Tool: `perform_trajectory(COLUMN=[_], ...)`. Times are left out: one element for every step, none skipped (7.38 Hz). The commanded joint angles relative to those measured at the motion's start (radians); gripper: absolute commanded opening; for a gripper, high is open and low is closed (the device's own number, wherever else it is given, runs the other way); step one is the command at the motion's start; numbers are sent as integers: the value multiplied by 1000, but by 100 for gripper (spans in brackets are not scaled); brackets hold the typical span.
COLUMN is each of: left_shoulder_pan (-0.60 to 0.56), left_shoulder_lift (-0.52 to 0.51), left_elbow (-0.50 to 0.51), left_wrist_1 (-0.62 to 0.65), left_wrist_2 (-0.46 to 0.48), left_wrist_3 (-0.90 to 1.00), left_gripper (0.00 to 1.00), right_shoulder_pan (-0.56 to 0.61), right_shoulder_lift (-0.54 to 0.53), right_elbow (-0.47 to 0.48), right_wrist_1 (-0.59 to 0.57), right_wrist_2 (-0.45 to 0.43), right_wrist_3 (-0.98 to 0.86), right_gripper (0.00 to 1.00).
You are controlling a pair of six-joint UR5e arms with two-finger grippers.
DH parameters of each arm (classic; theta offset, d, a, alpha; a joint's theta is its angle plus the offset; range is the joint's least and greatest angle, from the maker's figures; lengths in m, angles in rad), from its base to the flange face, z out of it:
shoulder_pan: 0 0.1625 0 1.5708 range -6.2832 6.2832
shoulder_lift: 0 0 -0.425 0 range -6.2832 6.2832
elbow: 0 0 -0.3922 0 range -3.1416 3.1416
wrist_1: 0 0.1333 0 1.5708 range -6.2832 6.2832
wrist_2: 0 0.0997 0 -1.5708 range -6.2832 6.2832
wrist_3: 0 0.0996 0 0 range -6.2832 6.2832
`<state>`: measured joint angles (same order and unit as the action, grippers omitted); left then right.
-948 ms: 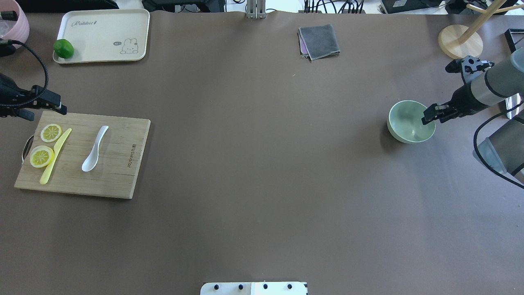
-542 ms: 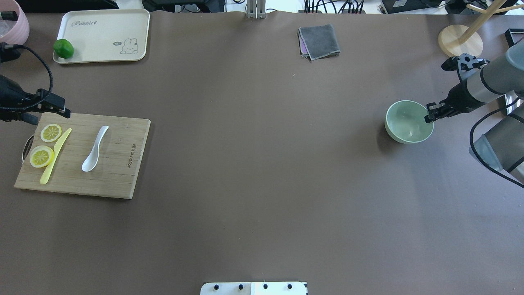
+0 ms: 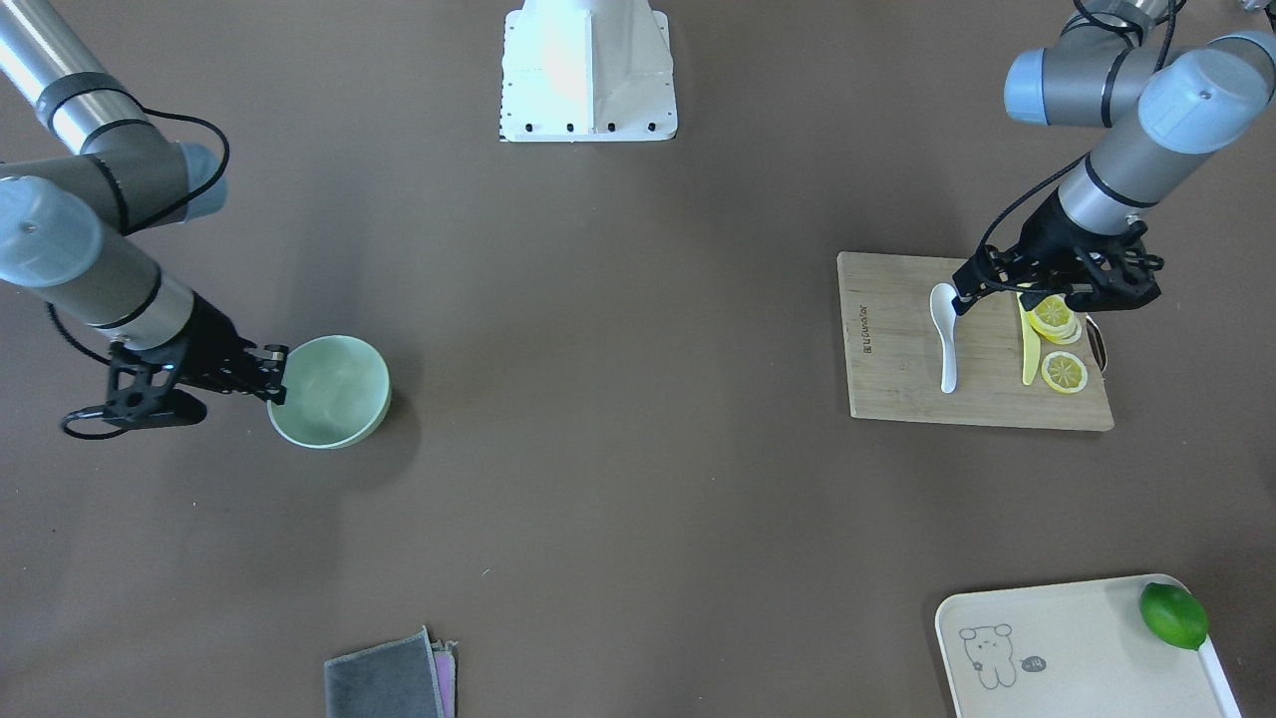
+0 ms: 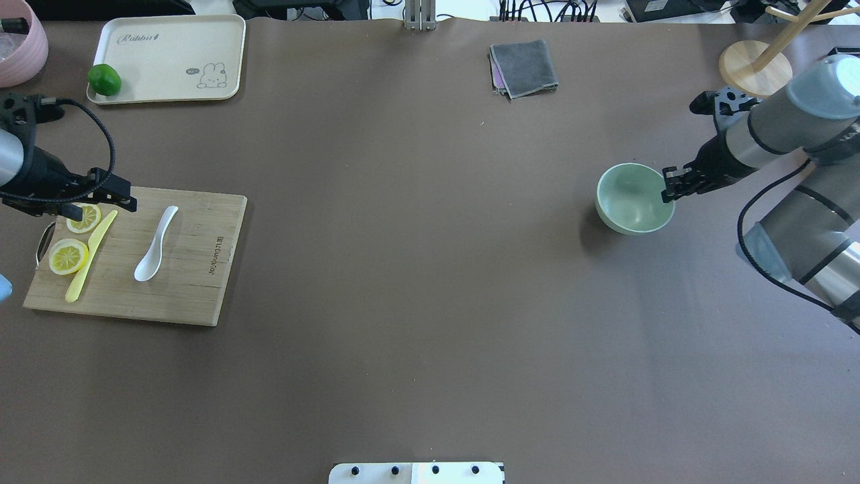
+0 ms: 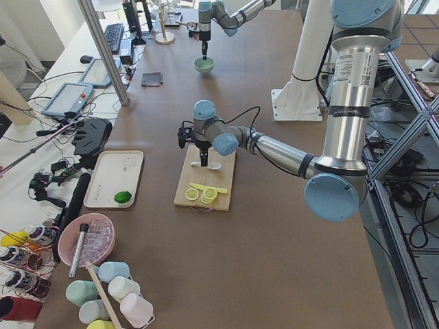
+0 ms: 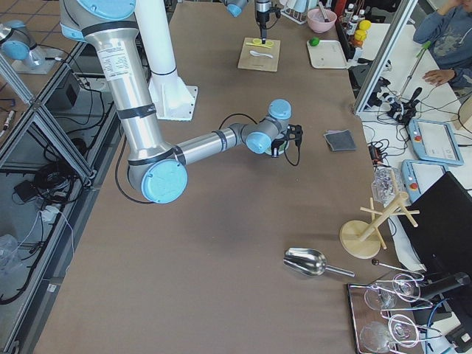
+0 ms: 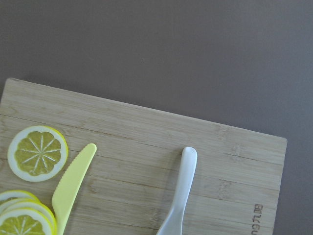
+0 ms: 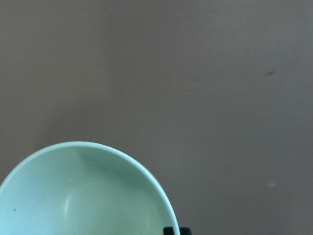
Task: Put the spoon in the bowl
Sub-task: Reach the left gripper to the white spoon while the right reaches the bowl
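The white spoon [image 4: 155,244] lies on a wooden cutting board [image 4: 195,282] at the table's left, scoop toward the robot; it also shows in the front view [image 3: 945,334] and the left wrist view [image 7: 180,193]. My left gripper [image 4: 101,207] hovers open and empty over the board's far left corner, left of the spoon handle. The mint-green bowl [image 4: 631,202] is at the table's right. My right gripper [image 4: 670,185] is shut on its right rim; the front view shows this grip [image 3: 276,385] on the bowl [image 3: 334,394].
Several lemon slices [image 4: 68,256] and a yellow plastic knife [image 4: 91,255] lie on the board left of the spoon. A cream tray [image 4: 171,57] with a lime [image 4: 104,79] sits at the far left, a grey cloth [image 4: 524,67] far centre, a wooden stand [image 4: 754,67] far right.
My right gripper has carried the bowl to the left, toward the table's middle. My left gripper has moved right, over the board's far left corner.
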<state>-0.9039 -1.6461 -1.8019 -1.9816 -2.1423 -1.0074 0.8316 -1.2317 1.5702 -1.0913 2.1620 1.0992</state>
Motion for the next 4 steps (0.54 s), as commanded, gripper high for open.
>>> perform_trajectory(left_shoulder_pan=[49,71,85,89], left_shoulder_lift=[-47,-64,-64,-64], left_elbow=[51,77,87,95], left_wrist_1=[-3,-16,-38,-40], left_wrist_2=[56,82,117,120], left_wrist_3=[7,9,10,12], left_gripper=[97,94,87,78], right_shoulder_pan=[-127,-173,-202,-224], right_shoulder_lift=[93,119,141,159], right_elbow=[36,42,45,48], right_wrist_1=[-7,-9,-9,-9], right_wrist_2=[-83,-127,-146,-157], right_wrist_3=[235,290,329,364], right_gripper=[0,0,0,0])
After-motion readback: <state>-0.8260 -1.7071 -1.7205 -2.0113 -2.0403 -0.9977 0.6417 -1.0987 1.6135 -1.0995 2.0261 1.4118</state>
